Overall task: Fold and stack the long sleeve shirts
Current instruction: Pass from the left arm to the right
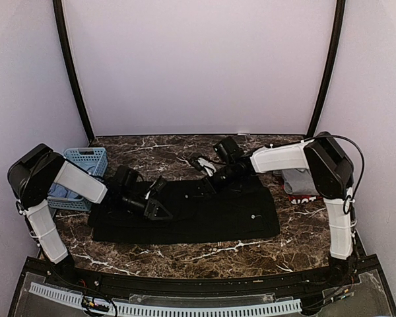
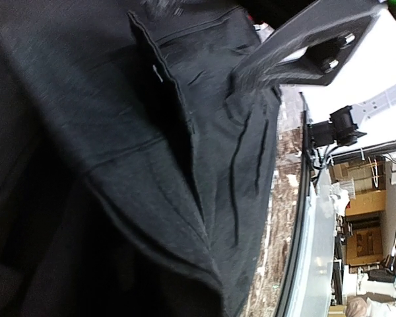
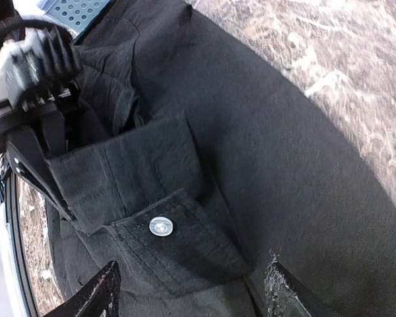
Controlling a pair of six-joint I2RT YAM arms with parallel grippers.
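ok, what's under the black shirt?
Only the marble table shows around the edges of the black shirt. Anything directly beneath the cloth is covered, so I can't tell.

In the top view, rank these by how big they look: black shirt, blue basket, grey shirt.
1. black shirt
2. blue basket
3. grey shirt, unsure: the right arm hides much of it.

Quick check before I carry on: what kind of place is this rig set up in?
Probably a robot test booth in a lab or workshop: plain pale walls enclose a marble-pattern table, and the left wrist view shows cardboard boxes beyond its edge.
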